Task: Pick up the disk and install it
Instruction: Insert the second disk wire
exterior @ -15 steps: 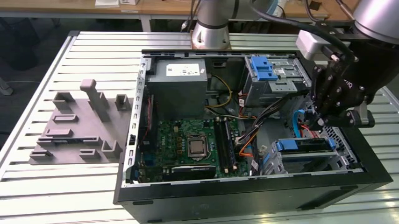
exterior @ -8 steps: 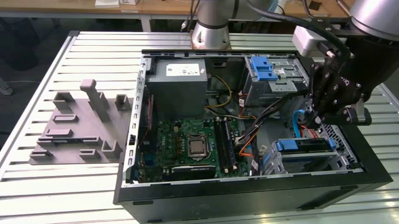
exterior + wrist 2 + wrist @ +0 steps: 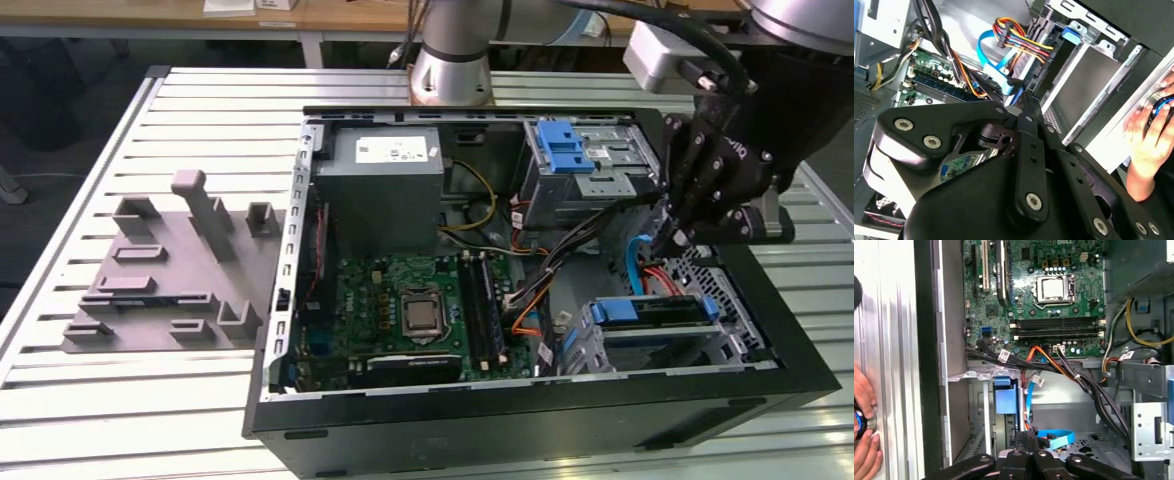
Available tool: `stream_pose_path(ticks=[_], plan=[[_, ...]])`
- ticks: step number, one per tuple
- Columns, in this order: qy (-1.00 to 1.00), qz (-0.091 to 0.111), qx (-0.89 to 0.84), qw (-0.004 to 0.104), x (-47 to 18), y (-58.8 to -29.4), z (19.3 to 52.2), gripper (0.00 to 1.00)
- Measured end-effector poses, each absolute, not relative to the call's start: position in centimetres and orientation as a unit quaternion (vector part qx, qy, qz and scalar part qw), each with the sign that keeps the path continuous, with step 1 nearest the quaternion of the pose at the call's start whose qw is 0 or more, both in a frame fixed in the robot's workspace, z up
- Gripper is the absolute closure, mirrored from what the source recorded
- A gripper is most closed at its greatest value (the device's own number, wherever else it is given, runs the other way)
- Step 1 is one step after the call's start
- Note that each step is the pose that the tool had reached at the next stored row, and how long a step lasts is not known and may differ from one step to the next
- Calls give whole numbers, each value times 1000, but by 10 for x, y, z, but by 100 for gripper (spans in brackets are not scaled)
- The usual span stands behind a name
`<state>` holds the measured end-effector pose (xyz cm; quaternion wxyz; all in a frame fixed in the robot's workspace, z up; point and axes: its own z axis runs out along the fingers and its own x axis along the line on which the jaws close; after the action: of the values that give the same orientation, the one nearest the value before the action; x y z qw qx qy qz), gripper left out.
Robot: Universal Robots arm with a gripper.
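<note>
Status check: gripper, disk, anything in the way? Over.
Black gripper shut, empty, around the top edge of the black computer case. Silver blue-railed disk looks seated in its grey cage. Light-blue flat cable by the gripper; person's hand outside the case.

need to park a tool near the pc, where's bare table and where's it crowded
Bare slatted table lies in front of the grey fixture block, at the exterior view's left of the computer case. Crowded: inside the case, where cables run beside the gripper.
</note>
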<state>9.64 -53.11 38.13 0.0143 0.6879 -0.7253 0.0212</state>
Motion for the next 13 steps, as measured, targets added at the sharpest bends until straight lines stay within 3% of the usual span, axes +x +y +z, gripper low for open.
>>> stream_pose_path(ticks=[13], plan=[[-725, 24, 688, 17, 96, -515, 386, 89]])
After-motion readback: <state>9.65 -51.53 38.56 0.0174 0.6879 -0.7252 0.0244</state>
